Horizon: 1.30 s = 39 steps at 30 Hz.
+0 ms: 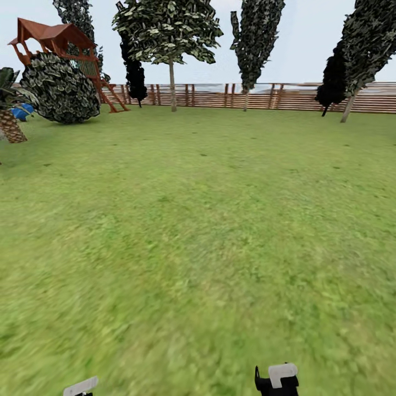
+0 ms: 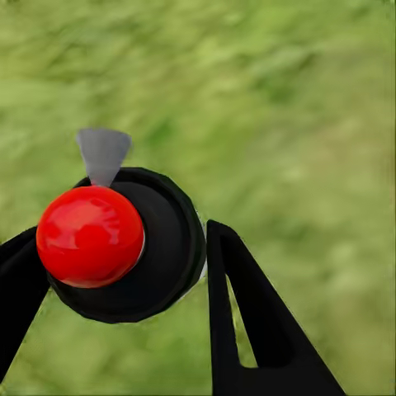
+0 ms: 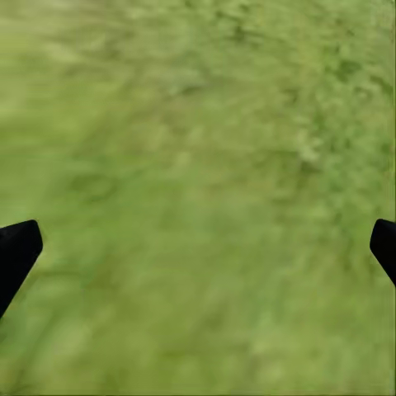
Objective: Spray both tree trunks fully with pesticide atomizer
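In the left wrist view, the pesticide atomizer (image 2: 153, 247) is a round black body with a glossy red ball on top and a small grey nozzle. My left gripper (image 2: 124, 301) is shut on it, one black finger on each side, above blurred grass. My right gripper (image 3: 198, 256) is open with nothing in it, its fingertips (image 3: 15, 252) far apart over the lawn. Far ahead by the fence stand a leafy tree with a bare pale trunk (image 1: 172, 88) and a leaning one (image 1: 348, 107) at the right. The floor (image 1: 198, 231) is green grass.
A brown slat fence (image 1: 275, 96) closes the far side. At the back left stand a red wooden play tower (image 1: 55, 41), a round dark bush (image 1: 60, 88) and a short palm (image 1: 10, 124). Dark slim trees (image 1: 135, 74) stand along the fence. My arm ends (image 1: 278, 379) show at the bottom edge.
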### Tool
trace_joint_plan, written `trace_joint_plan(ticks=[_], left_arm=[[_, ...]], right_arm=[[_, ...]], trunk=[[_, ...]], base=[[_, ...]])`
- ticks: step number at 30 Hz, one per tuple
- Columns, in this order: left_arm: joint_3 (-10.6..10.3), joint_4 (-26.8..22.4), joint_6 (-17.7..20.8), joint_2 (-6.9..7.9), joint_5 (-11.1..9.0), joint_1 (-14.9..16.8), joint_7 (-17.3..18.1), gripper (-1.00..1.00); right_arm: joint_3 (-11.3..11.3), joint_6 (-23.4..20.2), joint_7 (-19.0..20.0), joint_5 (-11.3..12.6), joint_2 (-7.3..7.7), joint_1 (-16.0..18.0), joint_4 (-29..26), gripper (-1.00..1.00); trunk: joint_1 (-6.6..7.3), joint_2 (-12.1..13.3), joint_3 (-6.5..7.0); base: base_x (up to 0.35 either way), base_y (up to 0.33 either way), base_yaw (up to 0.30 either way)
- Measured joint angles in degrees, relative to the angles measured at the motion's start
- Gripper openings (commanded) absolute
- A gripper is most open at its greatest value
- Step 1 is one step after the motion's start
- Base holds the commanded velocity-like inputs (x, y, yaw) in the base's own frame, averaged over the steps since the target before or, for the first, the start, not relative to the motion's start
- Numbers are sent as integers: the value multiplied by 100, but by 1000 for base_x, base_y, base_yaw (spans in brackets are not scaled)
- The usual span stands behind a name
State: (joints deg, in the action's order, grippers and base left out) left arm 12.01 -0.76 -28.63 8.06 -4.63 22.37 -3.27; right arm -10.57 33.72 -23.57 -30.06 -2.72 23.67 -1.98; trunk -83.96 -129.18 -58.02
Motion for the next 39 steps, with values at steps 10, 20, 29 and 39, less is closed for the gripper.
trace_joint_plan(ticks=[10,20,29,39], left_arm=[[2,7,9,3,0,-1,0,-100],[0,9,4,3,0,-9,1,-100],[0,9,8,11,0,-8,1,-100],[-2,10,9,11,0,-7,0,-100]], right_arm=[[0,1,-1,1,0,2,1,100],[0,1,3,-5,5,3,0,100],[9,1,13,-36,38,3,-7,100],[9,1,22,-36,19,0,-3,100]], trunk=[[0,0,-33],[0,0,-62],[1,0,-64],[0,0,-64]], base=[[317,97,282],[340,1,226],[342,0,6],[342,0,-141]])
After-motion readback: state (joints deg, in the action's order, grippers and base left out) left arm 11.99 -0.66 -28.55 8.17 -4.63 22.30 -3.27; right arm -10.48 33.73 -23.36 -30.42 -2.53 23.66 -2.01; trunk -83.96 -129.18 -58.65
